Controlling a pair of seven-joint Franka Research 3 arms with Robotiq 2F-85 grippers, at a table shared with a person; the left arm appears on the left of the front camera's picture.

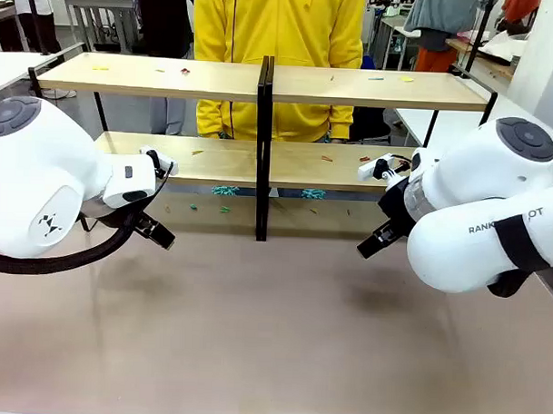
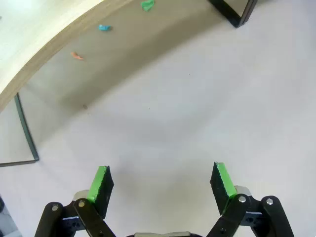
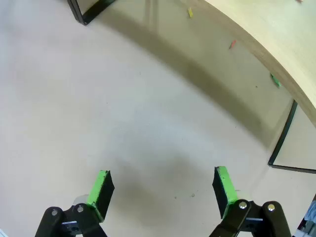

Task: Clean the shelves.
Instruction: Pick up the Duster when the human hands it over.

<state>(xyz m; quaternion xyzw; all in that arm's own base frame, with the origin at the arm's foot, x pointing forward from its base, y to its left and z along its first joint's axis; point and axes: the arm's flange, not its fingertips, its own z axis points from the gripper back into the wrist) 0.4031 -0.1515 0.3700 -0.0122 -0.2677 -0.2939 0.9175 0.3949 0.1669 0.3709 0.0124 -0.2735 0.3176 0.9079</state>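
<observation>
In the front view, the shelves (image 1: 172, 76) stand across the far half of the table (image 1: 272, 334), with a person in a yellow top (image 1: 278, 43) just behind them; small coloured scraps (image 1: 224, 209) lie on both tiers and on the table beneath the lower boards; the left gripper (image 1: 162, 234) and the right gripper (image 1: 373, 243) hang low over the table, near the front of the shelves, one to each side of the black centre post (image 1: 263, 143).

In the left wrist view, the green pads (image 2: 101, 183) stand wide apart, released, with bare table between them; a lower board's edge curves across the upper left, with scraps under it.

In the right wrist view, the fingers (image 3: 224, 190) are likewise spread and hold nothing; the board's edge runs along the upper right, above more scraps.
</observation>
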